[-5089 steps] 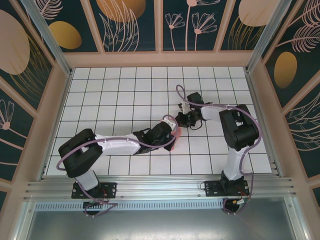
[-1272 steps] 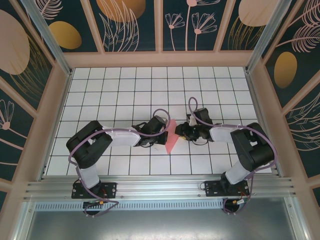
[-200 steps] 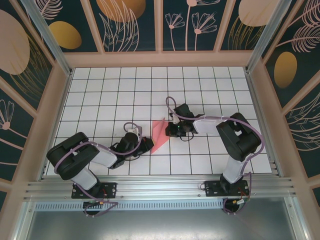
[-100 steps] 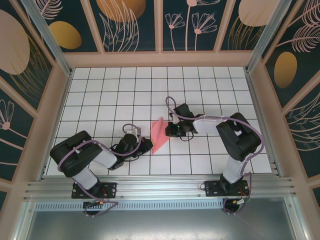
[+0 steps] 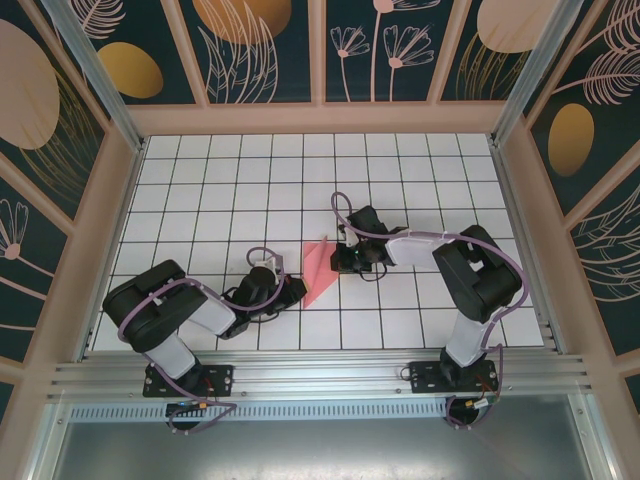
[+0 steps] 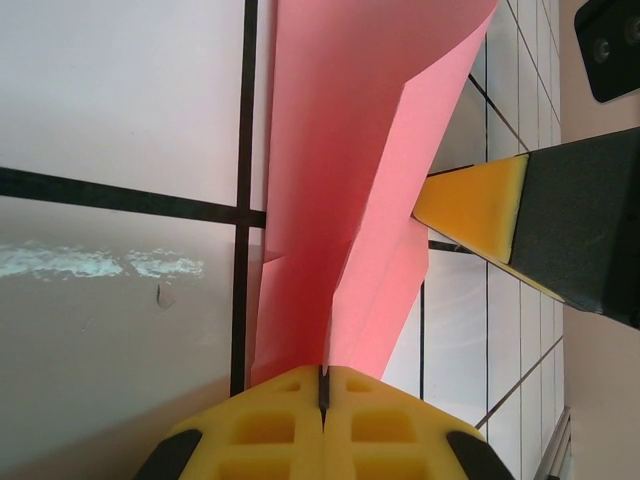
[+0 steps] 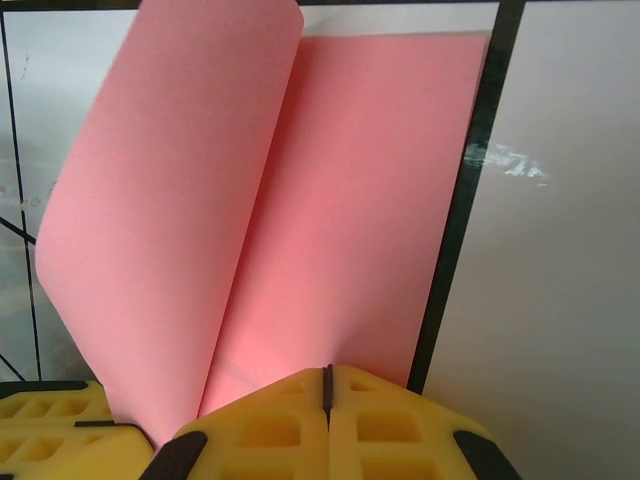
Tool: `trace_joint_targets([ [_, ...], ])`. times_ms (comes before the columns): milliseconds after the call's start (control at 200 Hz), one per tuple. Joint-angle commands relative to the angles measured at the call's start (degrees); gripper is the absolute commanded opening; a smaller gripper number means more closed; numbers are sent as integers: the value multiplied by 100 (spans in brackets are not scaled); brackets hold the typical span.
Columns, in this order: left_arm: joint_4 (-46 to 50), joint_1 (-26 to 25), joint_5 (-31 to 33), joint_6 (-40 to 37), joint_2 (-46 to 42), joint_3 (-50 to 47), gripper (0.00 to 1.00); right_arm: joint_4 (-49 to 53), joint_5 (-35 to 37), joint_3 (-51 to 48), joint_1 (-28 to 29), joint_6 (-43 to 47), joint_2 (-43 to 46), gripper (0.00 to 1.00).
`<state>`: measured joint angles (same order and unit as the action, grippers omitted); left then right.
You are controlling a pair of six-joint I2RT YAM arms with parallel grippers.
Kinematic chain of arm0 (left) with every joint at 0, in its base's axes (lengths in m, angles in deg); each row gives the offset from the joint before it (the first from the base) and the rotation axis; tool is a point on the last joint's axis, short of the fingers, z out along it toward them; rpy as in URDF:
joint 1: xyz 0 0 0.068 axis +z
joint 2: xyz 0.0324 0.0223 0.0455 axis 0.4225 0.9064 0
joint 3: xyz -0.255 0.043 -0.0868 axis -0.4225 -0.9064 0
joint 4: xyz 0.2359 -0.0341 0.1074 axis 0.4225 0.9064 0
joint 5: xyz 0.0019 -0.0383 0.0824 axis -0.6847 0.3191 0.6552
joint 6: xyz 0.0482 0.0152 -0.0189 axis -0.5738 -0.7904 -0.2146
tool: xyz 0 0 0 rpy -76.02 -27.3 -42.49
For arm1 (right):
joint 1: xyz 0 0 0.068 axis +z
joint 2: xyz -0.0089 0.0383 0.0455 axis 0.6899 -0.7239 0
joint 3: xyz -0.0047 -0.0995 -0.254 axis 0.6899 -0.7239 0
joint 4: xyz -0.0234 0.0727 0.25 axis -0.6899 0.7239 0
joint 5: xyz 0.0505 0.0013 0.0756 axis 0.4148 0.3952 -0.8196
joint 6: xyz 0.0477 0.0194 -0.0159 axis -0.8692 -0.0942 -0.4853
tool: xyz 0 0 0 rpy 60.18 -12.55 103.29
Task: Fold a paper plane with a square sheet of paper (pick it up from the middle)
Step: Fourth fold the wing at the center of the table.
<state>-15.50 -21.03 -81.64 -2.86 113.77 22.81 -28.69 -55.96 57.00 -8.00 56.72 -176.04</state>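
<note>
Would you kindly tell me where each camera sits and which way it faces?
Top external: above and behind the bases, looking down at the tiled table; the left arm and right arm show.
Left wrist: on the left arm, looking along the shut left gripper at the pink paper.
Right wrist: on the right arm, looking along the shut right gripper at the paper.
Shared: all three see the paper.

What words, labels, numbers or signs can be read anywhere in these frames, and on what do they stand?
No readable text in these views.
pink paper: blank, no print.
yellow finger pads: unmarked.
wall panels: leaf and flower patterns, no lettering.
table: black grid lines, no numbers.
</note>
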Motion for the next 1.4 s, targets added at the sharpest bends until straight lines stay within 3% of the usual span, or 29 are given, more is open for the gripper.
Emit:
trace_joint_targets([
  [0, 487, 36, 110, -124, 106, 86, 0, 167, 21, 150, -1, 53, 13, 5],
  [570, 589, 85, -59, -166, 260, 156, 0, -364, -495, -73, 168, -208, 491, 4],
  [771, 399, 165, -167, -94, 255, 97, 0, -425, -405, -240, 298, -410, 181, 3],
  [1076, 227, 327, -454, -155, 210, 73, 0, 307, 391, -54, 353, -53, -254, 2],
  [1396, 95, 395, -619, -229, 303, 61, 0, 363, 366, 33, 345, 44, -324, 2],
])
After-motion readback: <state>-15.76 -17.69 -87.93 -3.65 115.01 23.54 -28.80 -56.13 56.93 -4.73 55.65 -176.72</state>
